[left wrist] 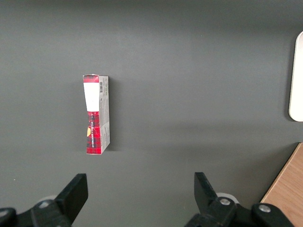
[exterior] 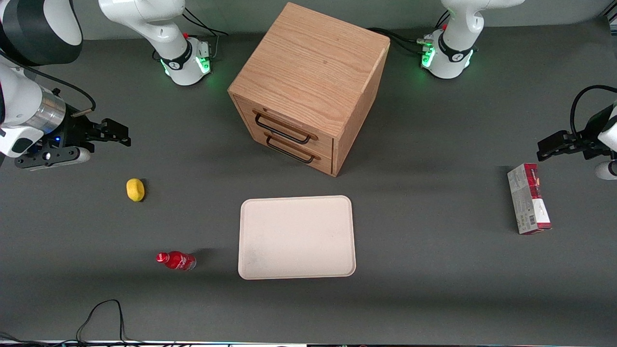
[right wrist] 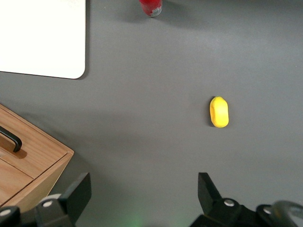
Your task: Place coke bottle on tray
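Note:
The coke bottle (exterior: 176, 260), tiny with a red cap and red label, lies on its side on the grey table beside the tray, toward the working arm's end. It also shows in the right wrist view (right wrist: 150, 7). The cream-beige tray (exterior: 297, 237) lies flat in front of the oak cabinet, nearer the front camera; its corner shows in the right wrist view (right wrist: 42, 38). My gripper (exterior: 115, 132) hangs above the table at the working arm's end, farther from the front camera than the bottle. It is open and holds nothing, as the right wrist view (right wrist: 144, 191) shows.
A yellow lemon-like lump (exterior: 135, 189) lies between my gripper and the bottle. The oak drawer cabinet (exterior: 308, 86) stands mid-table. A red-and-white carton (exterior: 529, 198) lies toward the parked arm's end. A black cable (exterior: 103, 315) loops at the table's near edge.

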